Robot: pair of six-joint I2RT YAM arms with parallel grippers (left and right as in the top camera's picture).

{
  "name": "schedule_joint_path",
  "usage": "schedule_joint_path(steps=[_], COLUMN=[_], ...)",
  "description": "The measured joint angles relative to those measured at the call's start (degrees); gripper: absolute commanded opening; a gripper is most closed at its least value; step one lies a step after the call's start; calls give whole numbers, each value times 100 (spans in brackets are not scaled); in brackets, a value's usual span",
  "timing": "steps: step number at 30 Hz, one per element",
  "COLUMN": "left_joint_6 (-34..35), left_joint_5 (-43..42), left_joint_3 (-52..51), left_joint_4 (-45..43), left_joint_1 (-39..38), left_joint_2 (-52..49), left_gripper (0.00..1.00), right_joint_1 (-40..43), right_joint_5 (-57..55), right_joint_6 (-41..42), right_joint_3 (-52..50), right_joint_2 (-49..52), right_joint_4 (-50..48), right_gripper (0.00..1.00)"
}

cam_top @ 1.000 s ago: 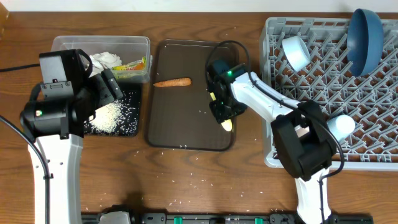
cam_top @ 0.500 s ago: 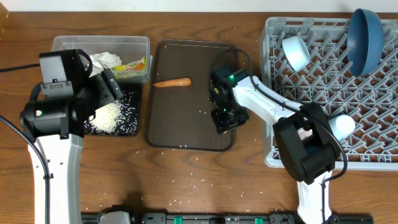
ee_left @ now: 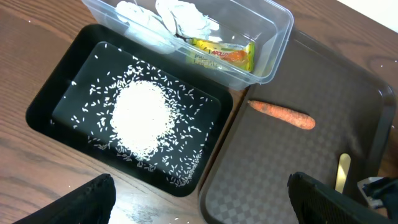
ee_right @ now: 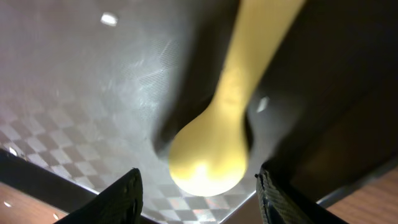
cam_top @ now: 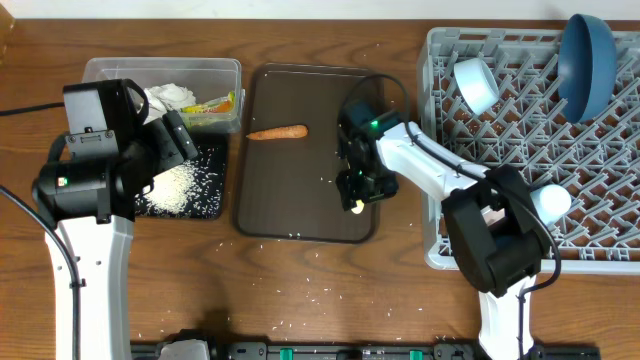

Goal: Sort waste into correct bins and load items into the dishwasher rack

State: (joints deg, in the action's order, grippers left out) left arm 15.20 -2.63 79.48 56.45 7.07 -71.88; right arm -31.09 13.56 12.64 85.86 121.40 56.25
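Observation:
The pale yellow spoon [ee_right: 214, 143] lies on the brown serving tray [cam_top: 290, 190], near its front right corner; its tip shows in the overhead view [cam_top: 357, 205]. My right gripper [ee_right: 199, 196] is open, low over the spoon's bowl, with one finger on each side. It also shows in the overhead view [cam_top: 358, 188]. The orange carrot piece [cam_top: 277, 132] lies on the brown tray's far part. My left gripper [ee_left: 199, 208] is open and empty above the black tray [ee_left: 43, 99], which holds the white rice [ee_left: 140, 115]. The clear tub [ee_left: 273, 37] holds tissue [ee_left: 180, 15] and the wrapper [ee_left: 224, 55].
The grey rack [cam_top: 600, 160] stands at the right with a light blue cup [cam_top: 475, 85], a blue dish [cam_top: 587, 60] on edge, and a pale cup [cam_top: 548, 200]. Loose rice grains [cam_top: 300, 295] dot the wooden table in front of the trays.
My right gripper has shifted a little along the brown tray over the spoon; the spoon's tip was covered and shows again. The left arm has not moved.

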Motion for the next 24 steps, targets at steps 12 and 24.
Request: schedule_joint_path(steps=[12, 24], left_joint_6=[0, 0], left_joint_5=[0, 0], left_joint_3=[0, 0], left_joint_4=[0, 0], left_joint_1=[0, 0], left_joint_2=[-2, -2], left_gripper=[91, 91], right_joint_1=[44, -26], right_joint_5=[-74, -306], right_joint_6=[820, 1108], right_joint_3=[-2, -11], right_joint_2=[4, 7], right_joint_4=[-48, 9], right_gripper=[47, 22])
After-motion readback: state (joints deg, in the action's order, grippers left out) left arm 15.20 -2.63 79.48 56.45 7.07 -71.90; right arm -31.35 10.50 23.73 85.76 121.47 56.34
